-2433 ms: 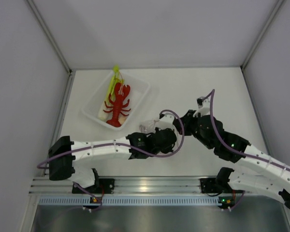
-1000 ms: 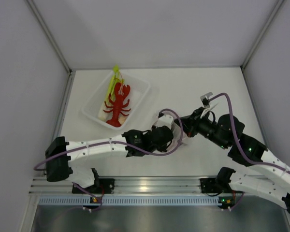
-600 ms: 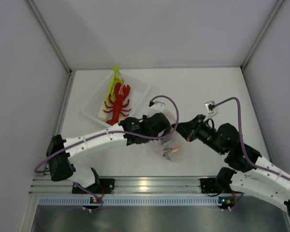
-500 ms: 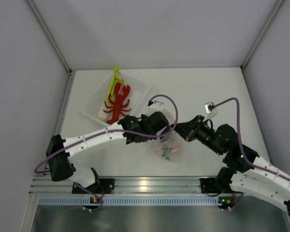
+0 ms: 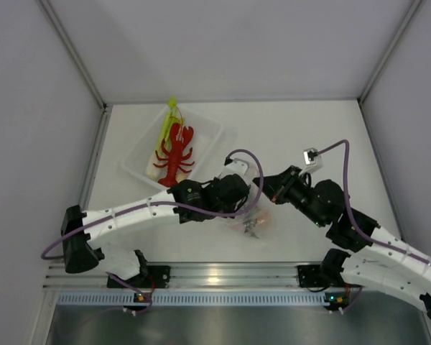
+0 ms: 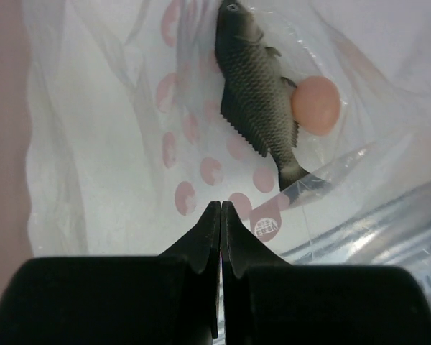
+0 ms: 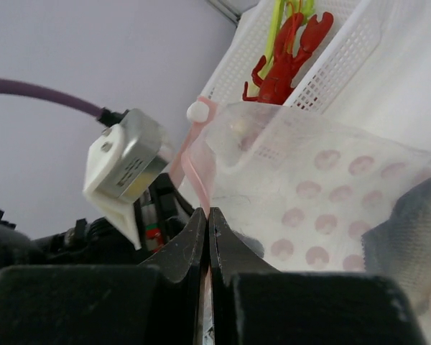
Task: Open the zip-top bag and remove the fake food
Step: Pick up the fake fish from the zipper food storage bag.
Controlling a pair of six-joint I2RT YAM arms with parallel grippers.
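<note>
This looks like a robot lab. A white table (image 5: 294,122) stands inside plain white walls (image 5: 223,43). Along the table's near edge runs a metal rail (image 5: 215,277), with two robot arms (image 5: 129,215) and purple cables (image 5: 330,154) beside it.

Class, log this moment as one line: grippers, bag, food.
left gripper: shut on zip-top bag | right gripper: shut on its pink zip strip | in bag: fish, round piece | in tray: lobster, leek

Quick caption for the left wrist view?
Left gripper pinching the dotted zip-top bag; grey fish and pinkish round piece inside.
</note>
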